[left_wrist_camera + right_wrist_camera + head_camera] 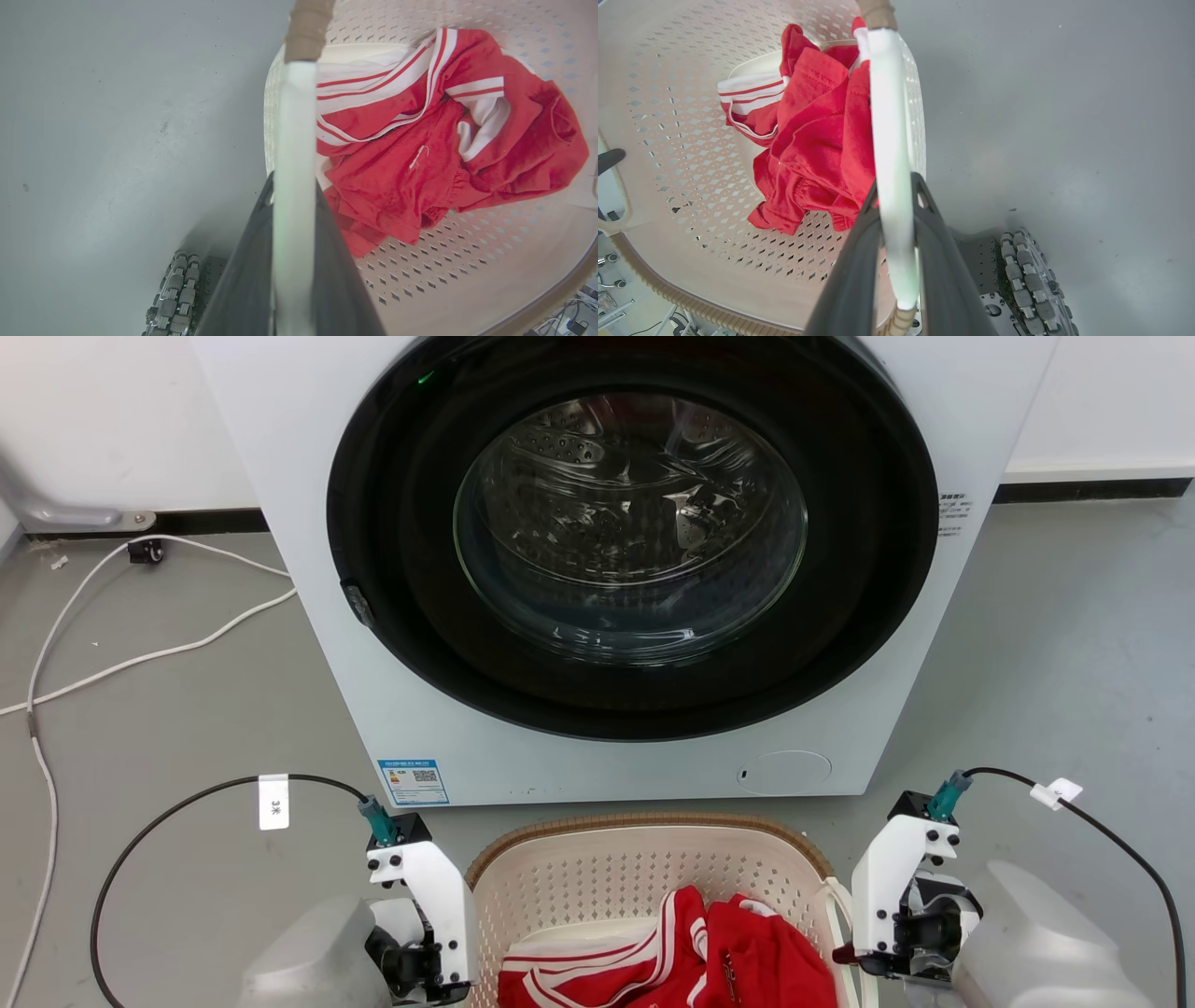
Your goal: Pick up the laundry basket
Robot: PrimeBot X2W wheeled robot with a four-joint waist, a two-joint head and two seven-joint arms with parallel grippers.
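The laundry basket [607, 873] is cream-white and perforated with a brown woven-look rim. It sits low in the head view, in front of the washer, and holds red clothes with white stripes [709, 952]. In the left wrist view my left gripper [293, 189] is shut on the basket's white side handle [294, 116], one dark finger on each side. In the right wrist view my right gripper [896, 186] is likewise shut on the other white handle [885, 93]. The basket's near end is cut off by the head view's bottom edge.
A white front-loading washer [308, 523] with its round dark door stands close behind the basket. White cables [140, 653] lie on the grey floor at the left. My base's roller wheels [175, 298] [1027, 275] sit just below the basket's sides.
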